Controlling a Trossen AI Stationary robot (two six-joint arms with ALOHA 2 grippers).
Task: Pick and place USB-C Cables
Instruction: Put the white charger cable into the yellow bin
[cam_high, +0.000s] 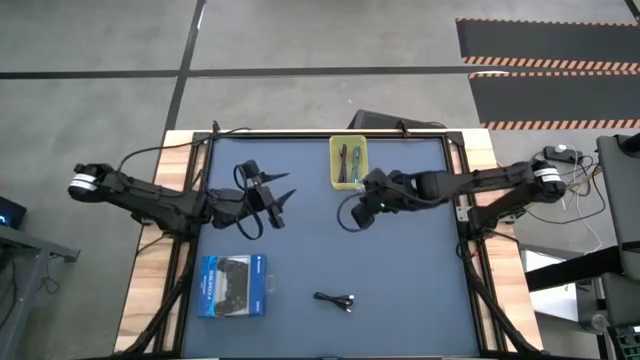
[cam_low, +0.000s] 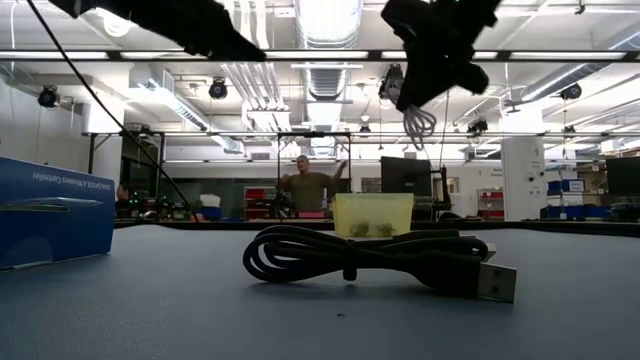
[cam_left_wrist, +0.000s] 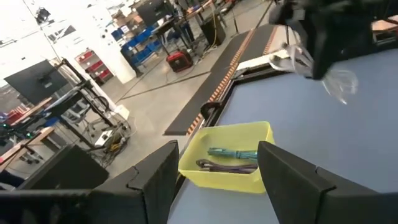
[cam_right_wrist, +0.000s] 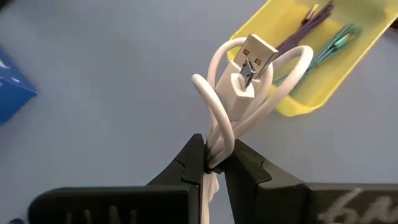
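Two cables, teal (cam_high: 357, 163) and purple (cam_high: 343, 160), already lie in the small yellow plastic tray (cam_high: 348, 184), my landmark. High view: my right gripper (cam_high: 373, 197) hangs just beside the tray's near end, toward table centre; the coiled black cable (cam_high: 336, 299) lies well apart from the tray, and the blue-and-black flat retail box (cam_high: 232, 286) farther still. The left gripper (cam_high: 275, 198) waits near the tray's other side, fingers released.

Low view: the white looped cable (cam_low: 418, 122) dangles above and just right of the tray.

Left wrist view: the tray sits between my spread fingers (cam_left_wrist: 292, 180).

Right wrist view: fingers (cam_right_wrist: 245, 163) clenched on the white cable's loops, plug uppermost, tray just beyond. I judge I should carry the cable fully over the tray's mouth, lower until the loops pass the rim, then release, so no loop drapes outside.
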